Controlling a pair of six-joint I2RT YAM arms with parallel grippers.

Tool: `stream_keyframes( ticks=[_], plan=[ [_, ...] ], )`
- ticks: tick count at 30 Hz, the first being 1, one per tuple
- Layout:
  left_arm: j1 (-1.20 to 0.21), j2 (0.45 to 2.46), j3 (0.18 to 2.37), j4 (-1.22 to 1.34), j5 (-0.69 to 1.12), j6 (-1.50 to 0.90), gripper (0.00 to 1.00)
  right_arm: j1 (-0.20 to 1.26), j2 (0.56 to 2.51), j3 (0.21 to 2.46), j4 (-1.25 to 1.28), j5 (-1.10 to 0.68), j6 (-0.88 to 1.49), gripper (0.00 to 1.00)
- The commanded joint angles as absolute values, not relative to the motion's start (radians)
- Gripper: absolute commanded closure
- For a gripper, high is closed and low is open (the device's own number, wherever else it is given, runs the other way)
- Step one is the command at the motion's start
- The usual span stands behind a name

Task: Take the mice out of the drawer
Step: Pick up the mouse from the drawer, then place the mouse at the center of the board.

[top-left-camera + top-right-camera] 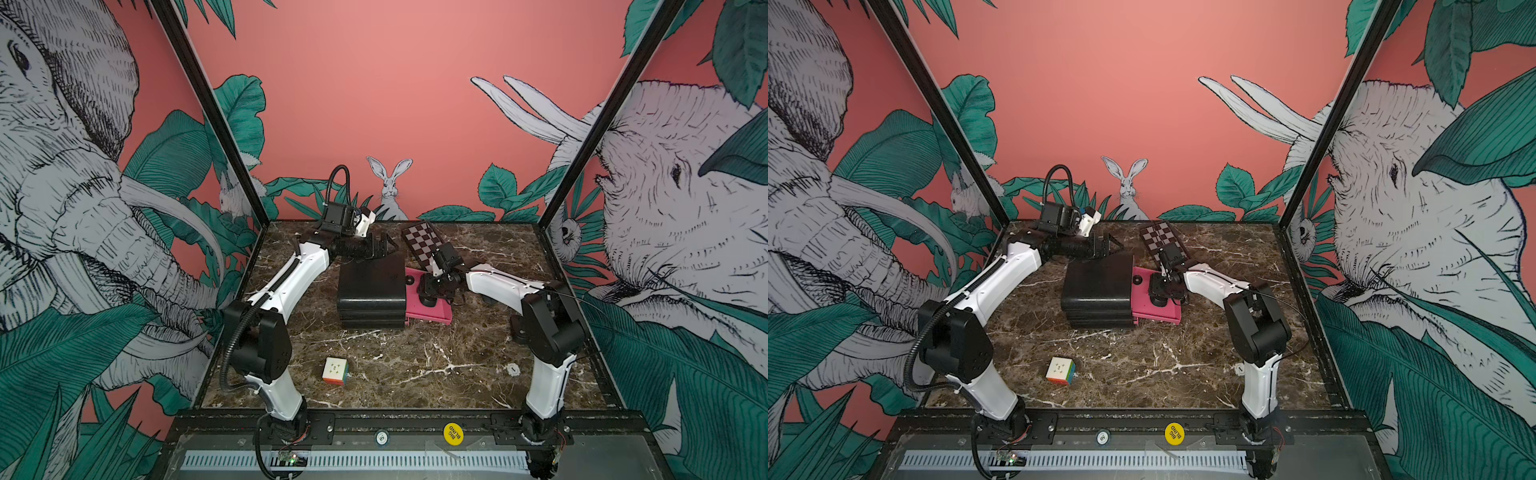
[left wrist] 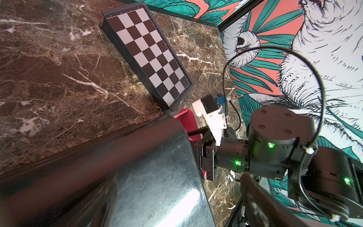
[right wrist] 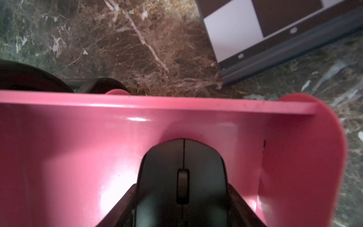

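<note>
A matte black mouse (image 3: 182, 176), oval with a scroll wheel, lies in the glossy pink plastic drawer (image 3: 68, 147); the right gripper (image 3: 181, 190) has its fingers (image 3: 121, 208) flanking it on both sides; whether they clamp it cannot be told; the left gripper (image 1: 387, 246) gapes wide over the shiny black cabinet (image 1: 370, 286), at its rear edge.

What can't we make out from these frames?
- Right gripper grip: in the right wrist view its fingers flank the mouse, but the bottom edge cuts them off, so contact is unclear.
- Drawer contents: in both top views the right arm covers most of the inside, so the mice can't be counted.
- Left gripper touching the cabinet: too small in the top views, unclear in the left wrist view.
</note>
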State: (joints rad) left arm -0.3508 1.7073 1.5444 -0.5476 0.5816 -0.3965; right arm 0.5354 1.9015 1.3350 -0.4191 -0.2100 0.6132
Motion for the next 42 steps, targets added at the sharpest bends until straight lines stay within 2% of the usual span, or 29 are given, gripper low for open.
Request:
stream_keyframes(
  ticks=[1,9,20,30,42],
  plan=[
    [-0.345,1.704,1.509,-0.609,0.547,-0.405,0.01,0.551,1.877,1.319,-0.456,-0.204,0.615,0.39],
    [-0.345,1.688,1.489,-0.606,0.551,-0.404,0.01,0.558,1.792,1.333,-0.472,-0.172,0.623,0.47],
    [-0.344,1.675,1.471,-0.596,0.578,-0.412,0.01,0.501,1.613,1.369,-0.684,0.016,0.543,0.45],
    [-0.344,1.676,1.481,-0.606,0.582,-0.409,0.01,0.322,1.460,1.068,-0.706,0.045,0.438,0.44],
    [-0.345,1.674,1.479,-0.591,0.563,-0.430,0.01,0.273,1.512,0.885,-0.639,0.088,0.431,0.44]
  ],
)
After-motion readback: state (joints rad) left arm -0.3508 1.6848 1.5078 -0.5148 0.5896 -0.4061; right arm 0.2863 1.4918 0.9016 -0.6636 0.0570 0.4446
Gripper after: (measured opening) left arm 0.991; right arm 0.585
